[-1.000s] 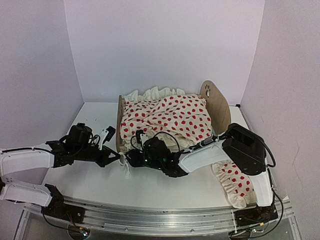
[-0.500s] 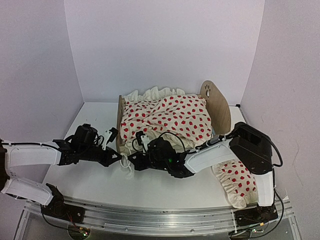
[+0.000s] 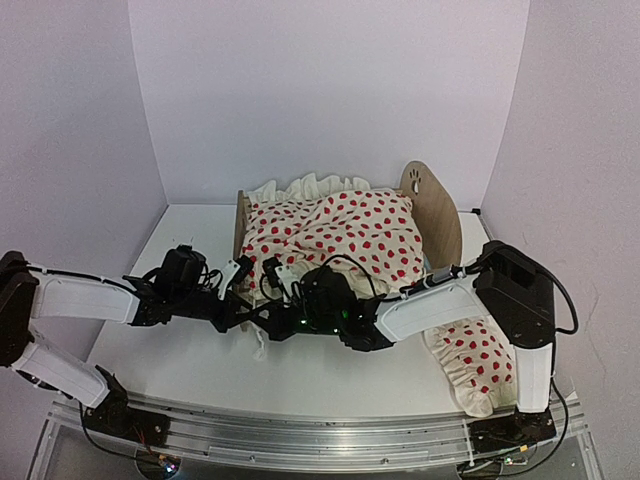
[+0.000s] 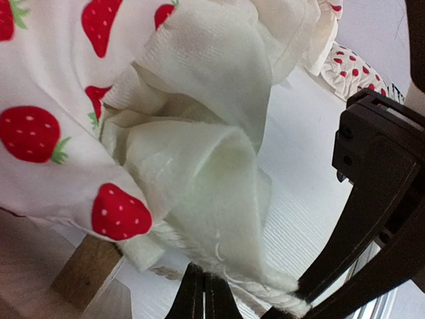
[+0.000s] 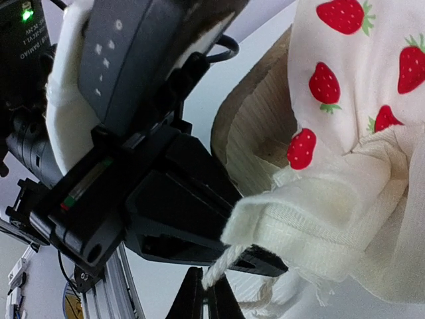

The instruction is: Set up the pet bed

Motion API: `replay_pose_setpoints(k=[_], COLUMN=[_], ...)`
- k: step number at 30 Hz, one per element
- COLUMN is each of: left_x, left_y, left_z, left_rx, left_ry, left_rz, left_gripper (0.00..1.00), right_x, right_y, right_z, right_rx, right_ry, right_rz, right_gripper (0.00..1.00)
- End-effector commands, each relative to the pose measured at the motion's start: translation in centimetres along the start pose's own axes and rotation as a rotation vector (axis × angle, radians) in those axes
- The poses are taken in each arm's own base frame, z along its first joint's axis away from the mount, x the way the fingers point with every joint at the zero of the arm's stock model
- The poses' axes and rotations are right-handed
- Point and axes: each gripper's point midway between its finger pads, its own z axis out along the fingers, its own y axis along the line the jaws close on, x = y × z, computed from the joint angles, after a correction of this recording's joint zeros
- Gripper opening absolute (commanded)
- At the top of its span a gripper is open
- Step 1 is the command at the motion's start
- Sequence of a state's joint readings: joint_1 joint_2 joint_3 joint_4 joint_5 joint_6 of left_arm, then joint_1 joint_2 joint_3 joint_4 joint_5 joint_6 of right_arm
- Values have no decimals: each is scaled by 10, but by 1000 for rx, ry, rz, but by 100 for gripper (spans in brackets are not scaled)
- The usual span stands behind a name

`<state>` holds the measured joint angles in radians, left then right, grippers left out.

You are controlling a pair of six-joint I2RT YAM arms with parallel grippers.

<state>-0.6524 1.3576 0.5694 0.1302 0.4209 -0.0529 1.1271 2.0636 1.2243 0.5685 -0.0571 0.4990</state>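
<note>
Partial white "AMIAO" lettering on the black motor housing (image 5: 30,50)

the pet bed (image 3: 432,205) sits under a rumpled red-spotted blanket (image 3: 340,235). the left gripper (image 3: 243,312) and right gripper (image 3: 272,322) meet at its near left corner; a matching pillow (image 3: 468,362) lies by the right arm.

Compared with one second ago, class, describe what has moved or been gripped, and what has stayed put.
The left end effector, shut, moved right to the blanket's near corner. The right end effector closed on the cord there. The pet bed, the blanket over it and the pillow beside it stayed put.
</note>
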Motion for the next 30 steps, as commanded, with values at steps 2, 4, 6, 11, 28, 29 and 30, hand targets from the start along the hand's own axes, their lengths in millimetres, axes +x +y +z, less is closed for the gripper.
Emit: replay_pose_setpoints(k=[2,4,6,11,28,29,30], left_x=[-22,-21,-21,-21,-25,-25,-25], left_y=[-5,-4,-4,-2,0,1,1], left_z=[6,9,12,16,17,17,17], left_rx=[53,55,60,58,48,46,47], left_ry=[-74,-72,-75,-73,-85,-86,-86], left_rz=[102,126,136,138,159,161,163], left_gripper=[0,0,0,0,0,0,0], right_x=[-2,5,11,17,-1,-2,-2], right_y=[3,1,-1,6,-74,-77,-79], right_z=[-7,-9,-14,-34,-52,-48,-44], right_rx=[11,27,43,37,420,433,435], right_ry=[36,73,105,174,114,108,99], right_rz=[-8,-5,-4,-35,-748,-758,-761], right_gripper=[18,25,33,42,17,16,15])
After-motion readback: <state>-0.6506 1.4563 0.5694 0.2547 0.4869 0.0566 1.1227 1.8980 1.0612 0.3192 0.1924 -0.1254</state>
